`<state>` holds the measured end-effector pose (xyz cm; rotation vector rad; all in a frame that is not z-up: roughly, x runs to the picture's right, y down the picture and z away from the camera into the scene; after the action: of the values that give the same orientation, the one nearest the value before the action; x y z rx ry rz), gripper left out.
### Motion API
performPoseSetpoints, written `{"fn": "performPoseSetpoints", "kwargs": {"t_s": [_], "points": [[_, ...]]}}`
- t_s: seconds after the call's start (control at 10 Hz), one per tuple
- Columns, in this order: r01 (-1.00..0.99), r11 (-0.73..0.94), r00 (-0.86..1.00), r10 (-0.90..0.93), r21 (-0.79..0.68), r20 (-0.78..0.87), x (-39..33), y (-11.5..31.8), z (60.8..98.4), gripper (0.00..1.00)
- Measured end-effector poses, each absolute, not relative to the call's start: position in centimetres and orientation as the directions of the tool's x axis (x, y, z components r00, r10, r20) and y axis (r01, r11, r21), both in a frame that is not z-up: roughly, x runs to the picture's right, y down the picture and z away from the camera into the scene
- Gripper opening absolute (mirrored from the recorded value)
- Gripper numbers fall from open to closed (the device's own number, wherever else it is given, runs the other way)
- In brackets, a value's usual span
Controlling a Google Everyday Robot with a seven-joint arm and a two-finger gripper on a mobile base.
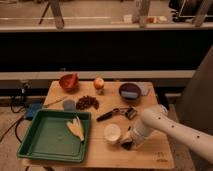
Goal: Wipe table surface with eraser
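My white arm [155,122] reaches in from the right over the wooden table [150,155]. My gripper [126,142] is down at the table surface near the front edge, right beside a white cup [112,133]. A small dark block shows at its tip, touching the table; I cannot tell whether this is the eraser. A dark bowl [130,91] at the back right holds a bluish pad.
A green tray [35,145] with a banana peel [76,128] fills the front left. A red bowl [69,81], an apple [99,83], dark grapes [88,102], a small grey cup [69,104] and a black-handled tool [116,113] lie further back.
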<state>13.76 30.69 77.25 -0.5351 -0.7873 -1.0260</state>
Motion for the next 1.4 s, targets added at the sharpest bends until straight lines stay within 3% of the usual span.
{"fn": "performPoseSetpoints", "kwargs": {"t_s": [0.4,0.9,1.4], "points": [[0.872,0.48,0.374,-0.523,-0.097,0.766,16.0,29.7,78.0,0.0],[0.792,0.567,0.535,-0.464,-0.227,0.706,25.8,28.7,78.6,0.0],[0.753,0.597,0.593,-0.431,-0.279,0.68,28.4,30.8,75.1,0.0]]}}
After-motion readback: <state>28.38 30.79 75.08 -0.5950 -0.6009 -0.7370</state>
